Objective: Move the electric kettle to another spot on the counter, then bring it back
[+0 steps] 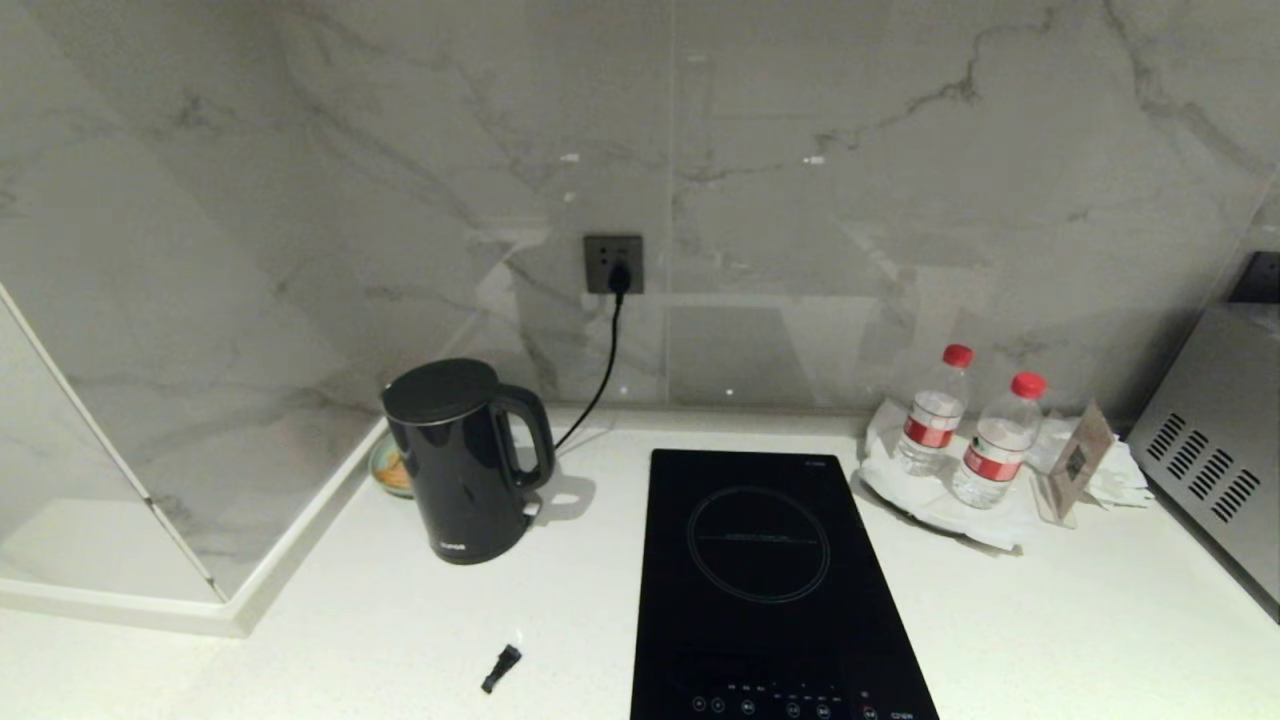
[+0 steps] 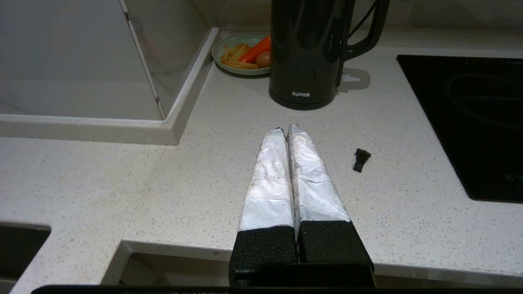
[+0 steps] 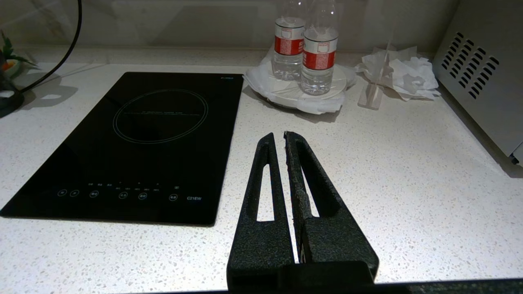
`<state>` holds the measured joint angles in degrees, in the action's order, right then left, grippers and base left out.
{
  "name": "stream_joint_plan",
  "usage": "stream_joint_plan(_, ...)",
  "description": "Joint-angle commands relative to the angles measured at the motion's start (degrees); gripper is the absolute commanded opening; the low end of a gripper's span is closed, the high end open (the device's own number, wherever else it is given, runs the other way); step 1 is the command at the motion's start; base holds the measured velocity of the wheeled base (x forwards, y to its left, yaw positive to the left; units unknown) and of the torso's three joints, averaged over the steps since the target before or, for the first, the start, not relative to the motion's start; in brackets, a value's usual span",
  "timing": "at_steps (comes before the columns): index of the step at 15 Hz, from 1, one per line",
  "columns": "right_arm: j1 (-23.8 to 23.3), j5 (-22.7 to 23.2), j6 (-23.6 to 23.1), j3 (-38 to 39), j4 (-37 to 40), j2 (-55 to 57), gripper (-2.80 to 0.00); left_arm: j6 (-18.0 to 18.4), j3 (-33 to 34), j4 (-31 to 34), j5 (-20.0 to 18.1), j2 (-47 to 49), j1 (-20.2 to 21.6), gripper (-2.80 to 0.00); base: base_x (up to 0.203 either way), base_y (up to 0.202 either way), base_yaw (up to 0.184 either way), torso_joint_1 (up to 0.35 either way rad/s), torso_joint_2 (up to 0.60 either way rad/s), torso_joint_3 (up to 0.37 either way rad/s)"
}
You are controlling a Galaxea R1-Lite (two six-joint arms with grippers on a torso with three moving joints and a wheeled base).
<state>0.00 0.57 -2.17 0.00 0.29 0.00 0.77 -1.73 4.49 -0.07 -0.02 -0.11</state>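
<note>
moved and brought back: kettle waits in its corner

the tall glossy black electric kettle [image 1: 465, 462] with its loop handle stands upright on the white speckled stone worktop [image 1: 560, 620], near the back left corner, just in front of a small green plate of food [image 2: 241, 53] and left of the black glass hob [image 1: 765, 580]. its cord runs up to the grey wall socket [image 1: 613, 263]. no arm shows from the head. the left gripper [image 2: 284, 130], foil-wrapped, hangs over the worktop's front edge, aimed at the kettle but well apart from it, jaws pressed together and empty. the right gripper [image 3: 278, 136] sits likewise on the hob's right, jaws closed on nothing. to my eye the whole job is done: reach, grasp, shift, return.
</note>
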Motion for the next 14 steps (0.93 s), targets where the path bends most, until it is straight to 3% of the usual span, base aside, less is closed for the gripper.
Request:
stream_joint_plan(1, 0.0, 0.0, -0.1, 0.0, 0.0, 0.0, -2.80, 0.1, 0.0, 0.1, -0.1, 0.2, 0.0, -2.80, 0.000, 0.000, 0.000, 0.000, 0.00, 0.000)
stream_joint_plan(8, 0.0, 0.0, 0.1, 0.0, 0.0, 0.0, -2.80, 0.0, -0.1, 0.1, -0.1, 0.2, 0.0, -2.80, 0.000, 0.000, 0.000, 0.000, 0.00, -0.012)
stream_joint_plan(14, 0.0, 0.0, 0.1, 0.0, 0.0, 0.0, -2.80, 0.0, -0.1, 0.1, -0.1, 0.2, 0.0, -2.80, 0.000, 0.000, 0.000, 0.003, 0.00, -0.174)
